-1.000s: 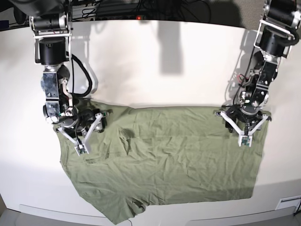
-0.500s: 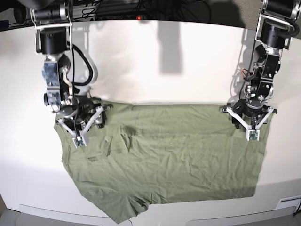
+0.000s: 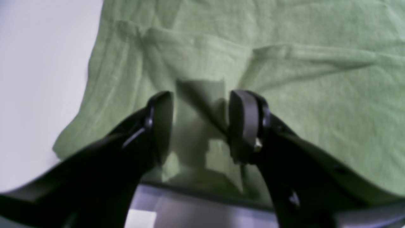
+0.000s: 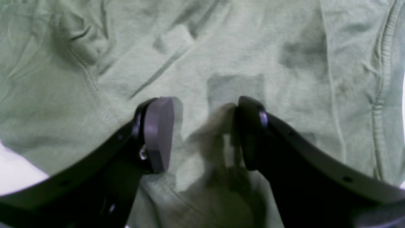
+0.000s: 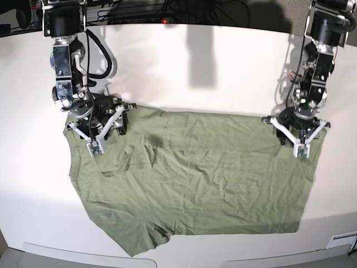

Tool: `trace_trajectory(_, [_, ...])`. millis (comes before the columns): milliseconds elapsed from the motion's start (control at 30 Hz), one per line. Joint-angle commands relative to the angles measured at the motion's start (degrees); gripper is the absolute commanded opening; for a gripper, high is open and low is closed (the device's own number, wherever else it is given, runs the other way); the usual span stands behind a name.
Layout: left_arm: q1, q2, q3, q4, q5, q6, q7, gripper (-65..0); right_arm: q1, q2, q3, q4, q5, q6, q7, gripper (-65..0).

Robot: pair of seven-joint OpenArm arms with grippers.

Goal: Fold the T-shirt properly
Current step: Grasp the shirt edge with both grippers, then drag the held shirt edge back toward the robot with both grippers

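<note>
T-shirt (image 5: 195, 178) spread flat on surface (image 5: 184, 72). Both grippers — left (image 3: 201, 125), right (image 4: 204, 133) — over its far corners, fingers spread, pinching nothing. Step: dragging the T-shirt toward the table's far edge. Next — keep dragging it that way.

T-shirt (image 5: 201, 184) flat on white table (image 5: 184, 72)

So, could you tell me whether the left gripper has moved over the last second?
Yes. The left gripper has slid toward the table's far edge, dragging the T-shirt along.
</note>
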State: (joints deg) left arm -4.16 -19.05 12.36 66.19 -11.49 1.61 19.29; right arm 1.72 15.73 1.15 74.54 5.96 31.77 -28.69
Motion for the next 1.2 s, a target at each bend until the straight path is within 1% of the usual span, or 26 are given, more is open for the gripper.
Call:
trace_trajectory(0, [3.85,-0.02,0.74,-0.44,1.03,-1.03,12.02,-35.9,-0.72,0.50,0.02,0.79,-1.25,0.28,-2.23,-32.1])
trace_trajectory(133, [8.33,-0.15,0.74,5.64,4.20,-0.96,13.60,-35.9,-3.30,0.48,0.02,3.39,-1.25,0.28,-2.45,-32.1])
trace_trajectory(333, [12.72,-0.17,0.74,12.61,4.15,-0.98,14.88,-35.9,-7.63,0.66,0.13,8.11,-1.40,0.20,-3.26,-32.1])
trace_trajectory(367, [12.94,-0.17,0.74,13.14,4.04,-0.98,15.85,-35.9,-8.31,0.81,0.22,8.79,-1.42,0.17,-3.65,-32.1])
trace_trajectory(433, [13.16,-0.17,0.74,13.33,3.96,-1.01,17.33,-35.9,-9.77,1.29,0.79,9.75,-1.40,0.13,-3.69,-32.1])
trace_trajectory(500, [13.55,-0.17,0.74,13.33,3.98,-1.01,17.64,-35.9,-11.50,1.66,1.88,10.54,-1.42,0.15,-3.74,-32.1])
trace_trajectory(633, [13.84,-0.20,0.74,13.33,4.00,-1.01,17.68,-35.9,-14.64,2.60,5.70,11.28,-1.22,0.17,-3.10,-32.1])
trace_trajectory(800, [14.75,-0.17,0.74,13.40,3.98,-1.01,20.59,-35.9,-16.81,4.59,10.34,11.45,-0.72,0.22,-3.32,-32.1])
trace_trajectory(967, [19.10,-0.15,0.74,13.42,3.96,-0.98,20.59,-35.9,-17.97,6.38,11.23,12.85,-0.79,0.20,-3.61,-32.1])
trace_trajectory(1067, [22.38,-0.15,0.74,14.12,3.93,-0.81,20.61,-35.9,-17.94,6.86,11.23,14.16,-0.79,0.17,-4.00,-32.1])
trace_trajectory(1167, [26.12,-0.15,0.74,17.22,3.96,-0.79,20.59,-35.9,-17.99,6.80,11.21,16.26,-0.74,0.17,-5.07,-32.1])
